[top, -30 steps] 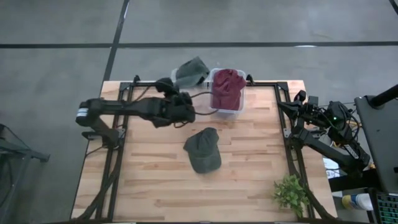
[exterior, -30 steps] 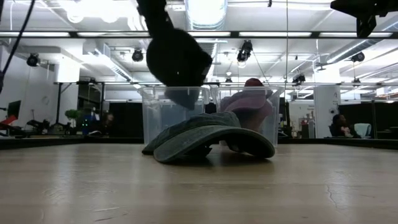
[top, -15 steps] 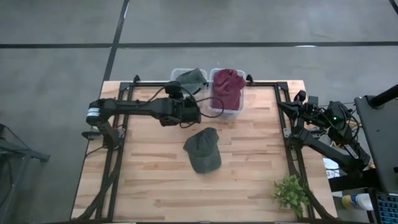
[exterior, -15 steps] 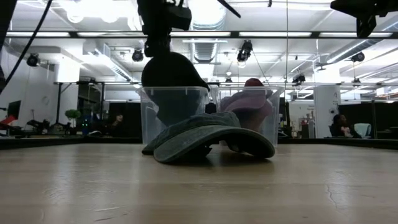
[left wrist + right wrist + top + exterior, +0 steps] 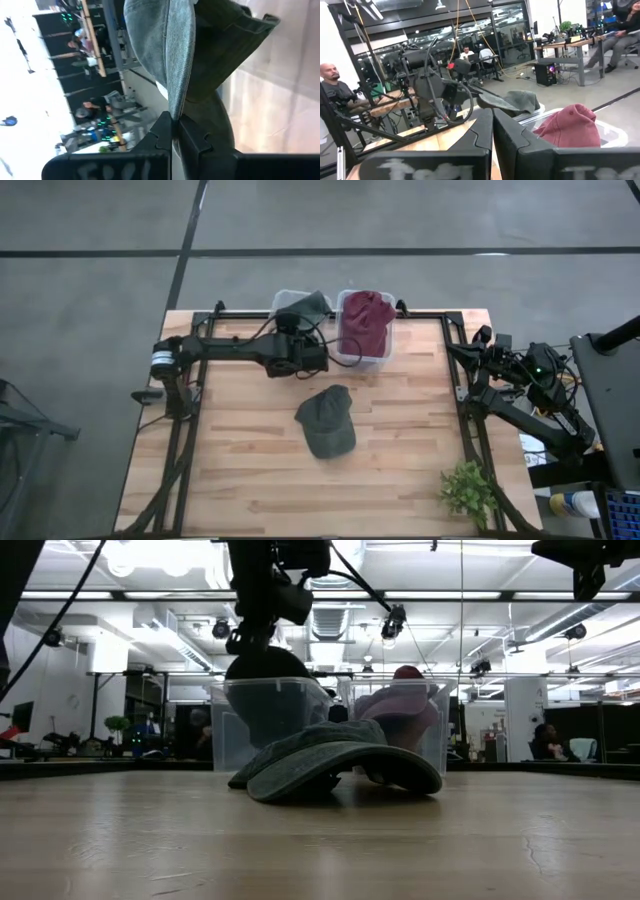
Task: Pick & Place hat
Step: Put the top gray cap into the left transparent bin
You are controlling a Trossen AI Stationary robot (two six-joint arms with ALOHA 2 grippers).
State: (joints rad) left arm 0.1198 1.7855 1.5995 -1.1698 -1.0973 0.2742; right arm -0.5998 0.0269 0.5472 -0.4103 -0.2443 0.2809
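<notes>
wooden slats cover the table point(image 5: 400, 480), with two clear bins at its far edge and a small plant point(image 5: 466, 490) at the near right corner. the left gripper point(image 5: 300, 330) hangs over the left bin point(image 5: 287, 298), its fingers point(image 5: 167, 131) pinched shut on the brim of a grey hat point(image 5: 307, 303), so the hat dangles crown-down into the bin; holding by the thin brim looks like the way to lower the bulk in before letting go. the right bin point(image 5: 365, 360) already holds a red hat point(image 5: 366, 320), heaped above its rim. a second grey hat point(image 5: 326, 421) lies flat near the table's middle, well apart from both arms, likely next in line.

the right gripper point(image 5: 492, 131) waits folded at the right edge of the table, fingers closed on nothing.

from above, the held hat mostly hides the bin's inside. the low view shows what that misses: the dark crown point(image 5: 262, 690) sunk below the bin rim, behind the clear wall. only the left wrist view shows the pinch on the fabric itself. the right wrist view shows people at desks in the room beyond.
</notes>
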